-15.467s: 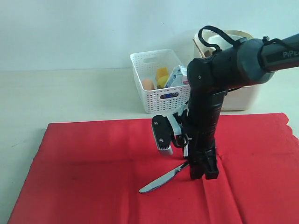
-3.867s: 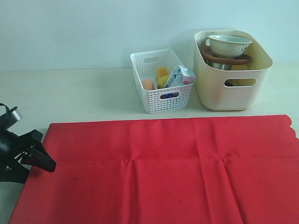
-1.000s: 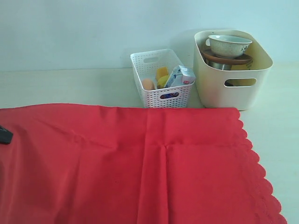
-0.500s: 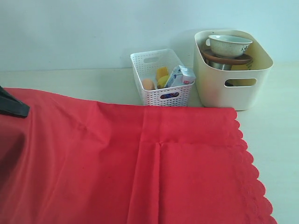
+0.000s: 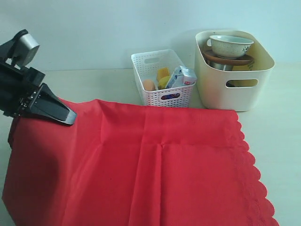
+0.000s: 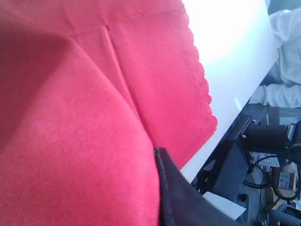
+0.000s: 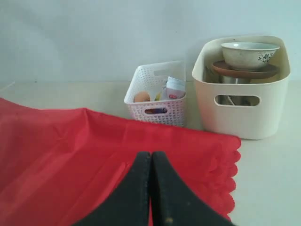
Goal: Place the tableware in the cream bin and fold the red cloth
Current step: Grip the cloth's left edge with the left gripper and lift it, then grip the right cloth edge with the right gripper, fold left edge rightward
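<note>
The red cloth (image 5: 164, 165) covers the front of the table, its scalloped edge on the right. My left gripper (image 5: 68, 117) is at the left, shut on the cloth's far left corner and holding it raised, so the fabric drapes down from it. In the left wrist view one dark finger (image 6: 174, 197) presses against the red cloth (image 6: 94, 117). My right gripper (image 7: 151, 154) is shut, high over the red cloth (image 7: 70, 155), and out of the exterior view. The cream bin (image 5: 235, 96) at the back right holds the bowl (image 5: 230, 45), the plate (image 5: 229, 60) and the steel cup (image 5: 220, 66).
A white lattice basket (image 5: 162, 101) with an egg, a milk carton and yellow food stands left of the cream bin, its front touching the cloth's far edge. Bare table lies right of the scalloped edge and behind the cloth on the left.
My left gripper has risen into view and moved right, lifting the cloth's left corner. The cloth's left part now hangs from it. The bins have not moved.
</note>
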Motion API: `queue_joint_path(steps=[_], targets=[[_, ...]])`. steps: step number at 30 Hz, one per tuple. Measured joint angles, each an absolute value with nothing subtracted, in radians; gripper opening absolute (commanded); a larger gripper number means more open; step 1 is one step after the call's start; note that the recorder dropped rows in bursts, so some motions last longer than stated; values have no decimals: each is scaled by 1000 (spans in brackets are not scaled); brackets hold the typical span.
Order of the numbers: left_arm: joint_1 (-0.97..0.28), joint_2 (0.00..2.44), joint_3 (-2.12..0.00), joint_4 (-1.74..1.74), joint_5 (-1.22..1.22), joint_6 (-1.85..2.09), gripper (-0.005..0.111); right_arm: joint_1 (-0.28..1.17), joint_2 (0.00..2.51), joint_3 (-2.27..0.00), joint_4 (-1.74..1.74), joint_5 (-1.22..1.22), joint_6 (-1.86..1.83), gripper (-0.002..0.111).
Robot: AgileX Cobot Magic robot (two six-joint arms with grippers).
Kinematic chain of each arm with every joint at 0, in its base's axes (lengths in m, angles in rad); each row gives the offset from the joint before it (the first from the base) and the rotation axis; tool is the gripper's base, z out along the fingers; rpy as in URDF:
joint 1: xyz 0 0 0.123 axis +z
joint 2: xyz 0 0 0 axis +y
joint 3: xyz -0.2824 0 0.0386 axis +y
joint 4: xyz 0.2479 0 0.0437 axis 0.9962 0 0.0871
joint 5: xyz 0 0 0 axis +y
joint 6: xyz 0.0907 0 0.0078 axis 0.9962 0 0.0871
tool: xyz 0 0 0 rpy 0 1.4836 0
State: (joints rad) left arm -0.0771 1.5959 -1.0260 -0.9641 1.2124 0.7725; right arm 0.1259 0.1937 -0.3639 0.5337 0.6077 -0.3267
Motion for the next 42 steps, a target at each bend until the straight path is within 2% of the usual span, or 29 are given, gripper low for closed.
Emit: queue_joint_path(steps=[5,15,27,33,42], targets=[[-146,1596,-1026,-964,1200,772,0,126,367,-410,553,677,-384,0],[-250,1596,-1026,-959,1185,774,0,126,900,-523,479,684,-389,0],[-272,1596,-1026,-1024,1125,803,0,128,1493,-678,466,615,-389,0],[-272,1596,-1026,-1026,1115,810,0,128,1641,-718,462,531,-389,0],[-299,1596,-1045,-1062,1073,810,0,148,1735,-719,467,418,-388,0]])
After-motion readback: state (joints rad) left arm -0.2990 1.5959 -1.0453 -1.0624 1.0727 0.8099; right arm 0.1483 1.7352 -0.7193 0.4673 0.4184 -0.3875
